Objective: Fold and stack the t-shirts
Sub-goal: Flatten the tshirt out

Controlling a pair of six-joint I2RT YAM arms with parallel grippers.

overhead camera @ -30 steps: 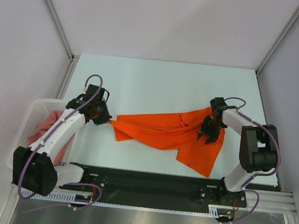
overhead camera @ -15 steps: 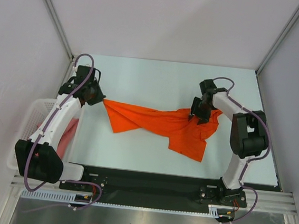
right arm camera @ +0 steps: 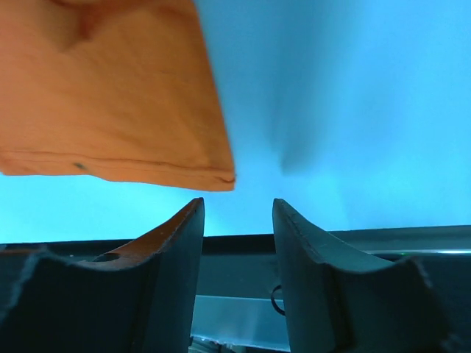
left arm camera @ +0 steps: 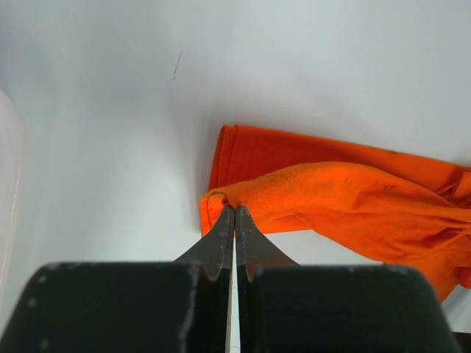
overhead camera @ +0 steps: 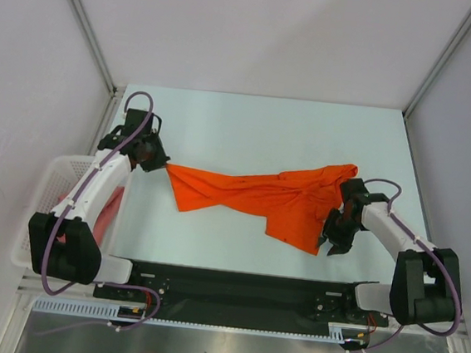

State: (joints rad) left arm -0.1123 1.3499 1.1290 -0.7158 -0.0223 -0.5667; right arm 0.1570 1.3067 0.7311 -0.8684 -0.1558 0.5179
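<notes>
Orange t-shirt (overhead camera: 258, 197) not yet folded: nearest me, my right claw (overhead camera: 331, 242) stands apart, empty, beside its hem on the bench (overhead camera: 248, 128). Farther off, my left claw (overhead camera: 163, 165) is pinched on its corner. I judge everything remains, since the pink t-shirt (overhead camera: 109, 210) lies in the basket (overhead camera: 47, 183).

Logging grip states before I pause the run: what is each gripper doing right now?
Left gripper: closed, pinching an edge of the orange t-shirt.
Right gripper: open, holding nothing.
</notes>
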